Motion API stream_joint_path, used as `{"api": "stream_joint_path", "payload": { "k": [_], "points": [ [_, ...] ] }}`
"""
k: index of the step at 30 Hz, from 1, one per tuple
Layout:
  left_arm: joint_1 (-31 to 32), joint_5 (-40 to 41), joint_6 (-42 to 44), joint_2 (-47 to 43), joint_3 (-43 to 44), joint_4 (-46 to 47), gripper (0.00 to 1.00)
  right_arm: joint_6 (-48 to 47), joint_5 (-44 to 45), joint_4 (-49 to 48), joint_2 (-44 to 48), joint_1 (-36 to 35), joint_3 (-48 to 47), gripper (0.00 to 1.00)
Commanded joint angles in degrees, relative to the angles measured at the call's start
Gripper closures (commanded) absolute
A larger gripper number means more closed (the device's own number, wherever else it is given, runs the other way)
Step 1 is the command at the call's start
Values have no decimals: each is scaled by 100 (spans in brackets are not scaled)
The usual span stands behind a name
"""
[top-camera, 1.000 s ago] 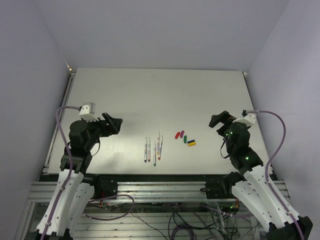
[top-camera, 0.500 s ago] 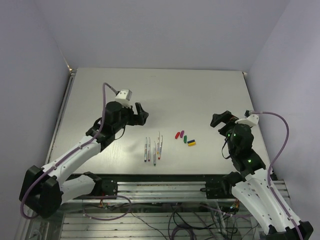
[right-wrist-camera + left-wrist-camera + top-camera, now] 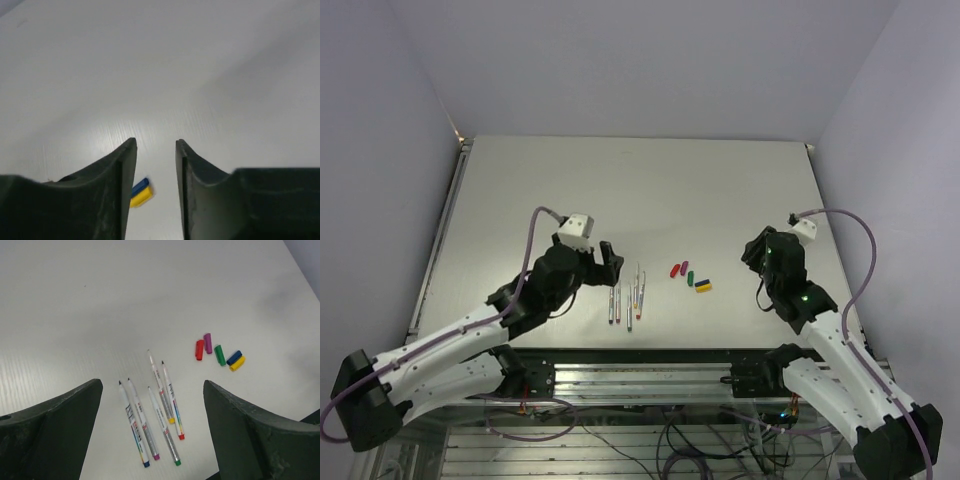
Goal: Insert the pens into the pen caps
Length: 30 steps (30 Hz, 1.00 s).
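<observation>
On the pale grey surface (image 3: 650,180), toward its near edge, five thin white marker pens (image 3: 150,420) lie bare in a loose row. The five stubby coloured plastic caps (image 3: 218,352) sit clustered to their right. No pen is capped yet, so every insertion is left to do. The left gripper (image 3: 150,385) hovers above the pens, jaws spread wide and empty. The right gripper (image 3: 156,145) hangs near the caps, jaws narrowly parted, holding nothing.

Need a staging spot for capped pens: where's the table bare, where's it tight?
Bare: the far half of the table beyond the pens and caps, and the strip between the caps and the right fingers. Crowded: near-centre, where pens lie side by side and the caps bunch.
</observation>
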<state>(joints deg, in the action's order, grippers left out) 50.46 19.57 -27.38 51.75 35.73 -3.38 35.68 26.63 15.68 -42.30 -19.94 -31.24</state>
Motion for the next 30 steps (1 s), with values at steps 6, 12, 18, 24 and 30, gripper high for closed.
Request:
{"api": "stream_joint_path", "payload": {
  "k": [6, 12, 18, 24, 30],
  "points": [
    [-10, 795, -817, -647, -425, -868, 7, 600, -1895, -344, -633, -240, 471, 95],
    [-17, 1048, -776, -409, -149, -1388, 7, 1016, -370, 103, -1557, -1918, 1, 87],
    [-10, 1142, -818, -528, -196, -1486, 7, 1289, -437, -315, -2208, -2197, -35, 64],
    [-14, 1163, -810, -749, -346, -1603, 30, 1454, -147, -136, -2492, -2198, -211, 59],
    [-15, 1180, -754, -743, -347, -1620, 19, 1628, 280, 9, -2662, -2192, -329, 54]
  ]
}}
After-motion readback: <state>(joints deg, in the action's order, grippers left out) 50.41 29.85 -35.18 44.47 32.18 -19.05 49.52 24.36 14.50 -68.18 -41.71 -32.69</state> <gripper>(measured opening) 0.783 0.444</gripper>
